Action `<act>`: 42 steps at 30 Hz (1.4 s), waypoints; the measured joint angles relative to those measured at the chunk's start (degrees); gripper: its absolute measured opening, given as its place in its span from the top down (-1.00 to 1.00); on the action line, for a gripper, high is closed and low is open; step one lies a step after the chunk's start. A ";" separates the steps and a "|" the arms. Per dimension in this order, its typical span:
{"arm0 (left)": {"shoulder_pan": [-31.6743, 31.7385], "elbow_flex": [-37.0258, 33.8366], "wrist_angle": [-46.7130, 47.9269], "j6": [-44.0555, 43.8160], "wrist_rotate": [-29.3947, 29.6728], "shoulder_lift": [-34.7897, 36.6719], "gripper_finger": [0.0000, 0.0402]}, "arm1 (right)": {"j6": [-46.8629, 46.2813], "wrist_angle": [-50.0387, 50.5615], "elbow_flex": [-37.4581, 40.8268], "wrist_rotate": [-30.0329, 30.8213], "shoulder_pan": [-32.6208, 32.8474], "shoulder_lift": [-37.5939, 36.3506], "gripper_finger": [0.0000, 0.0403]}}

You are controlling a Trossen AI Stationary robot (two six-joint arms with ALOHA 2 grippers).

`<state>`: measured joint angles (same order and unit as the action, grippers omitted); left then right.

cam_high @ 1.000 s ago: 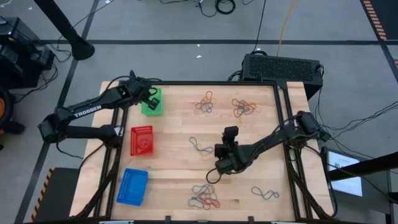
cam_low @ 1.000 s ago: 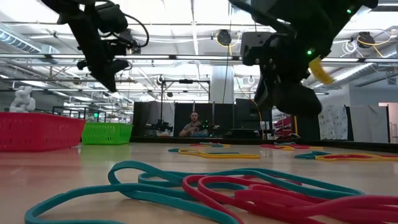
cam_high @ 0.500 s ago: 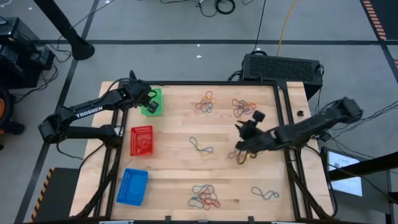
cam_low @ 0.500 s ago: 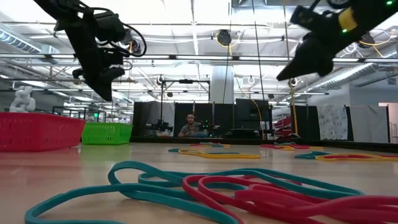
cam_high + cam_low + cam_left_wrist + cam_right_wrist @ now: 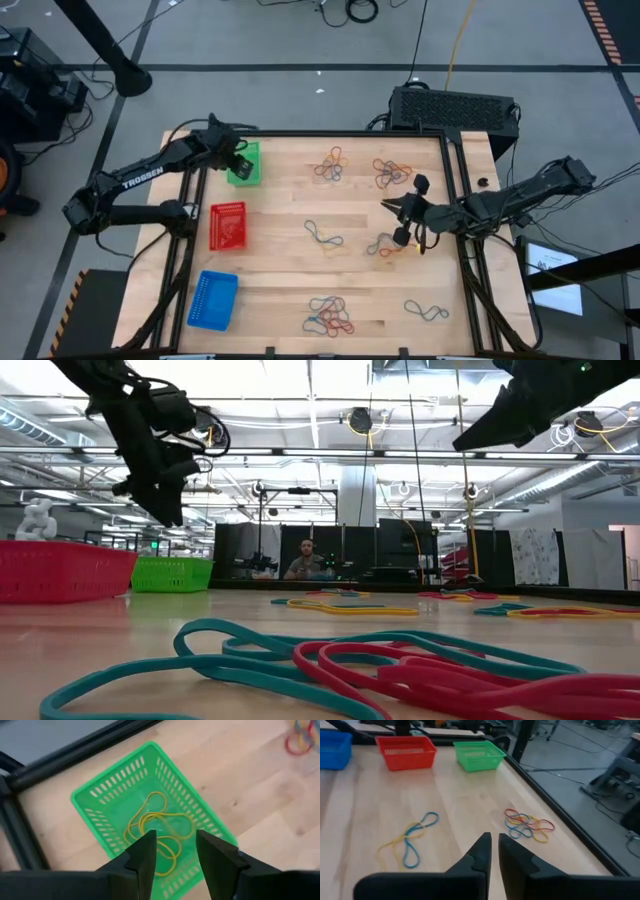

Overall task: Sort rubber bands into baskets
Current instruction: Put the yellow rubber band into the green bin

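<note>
Rubber bands lie in loose clusters on the wooden surface point(image 5: 280, 275): a mixed cluster point(image 5: 331, 165) and another point(image 5: 392, 174) at the far side, a blue-and-yellow pair point(image 5: 323, 237) near the centre, more point(image 5: 330, 314) at the near edge. Yellow bands point(image 5: 159, 827) rest inside the green basket point(image 5: 107, 805). The red basket point(image 5: 227, 225) and blue basket point(image 5: 212, 299) sit in a column nearer the front. The left end effector point(image 5: 172, 851) hangs above the green basket, fingers spread and empty. The right end effector point(image 5: 400, 212) is raised over the surface's right half, beside a small cluster point(image 5: 385, 244), its fingers nearly pressed together, gripping nothing.
</note>
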<state>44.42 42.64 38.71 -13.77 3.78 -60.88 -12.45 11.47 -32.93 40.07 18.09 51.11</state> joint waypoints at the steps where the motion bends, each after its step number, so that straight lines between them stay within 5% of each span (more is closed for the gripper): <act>1: 0.83 0.08 -0.03 -0.52 -0.99 0.00 0.27 | 0.20 -0.38 0.00 -0.54 0.00 0.00 0.90; 9: 2.47 3.95 -0.03 -1.04 -11.77 0.10 0.27 | 1.14 0.86 0.00 -1.45 0.00 0.02 0.97; 14: -4.77 5.26 -2.82 -3.14 -16.74 1.42 0.28 | -2.32 4.20 0.00 -1.26 -0.25 0.03 0.99; 18: -16.66 4.89 -7.04 -3.96 -11.62 1.49 0.28 | -8.68 7.79 0.00 2.29 -1.57 0.04 1.00; 22: -30.24 1.62 -20.91 -4.96 -6.48 1.49 0.28 | -20.16 10.41 0.00 5.83 -3.24 0.47 1.00; 30: -51.30 -7.84 -47.81 -3.80 9.47 0.92 0.28 | -30.10 12.96 0.00 -3.57 -11.17 4.94 0.83; 35: -57.16 -12.88 -61.21 0.41 12.86 -0.65 0.28 | -28.72 13.31 0.00 -5.62 -17.46 9.32 0.58; 42: -57.05 -13.12 -62.32 1.07 12.67 -0.81 0.28 | -29.26 10.78 0.00 -5.97 -22.67 15.77 0.31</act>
<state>-12.62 29.52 -23.61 -12.71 16.46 -61.69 -41.71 22.25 -32.93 34.11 -4.59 66.88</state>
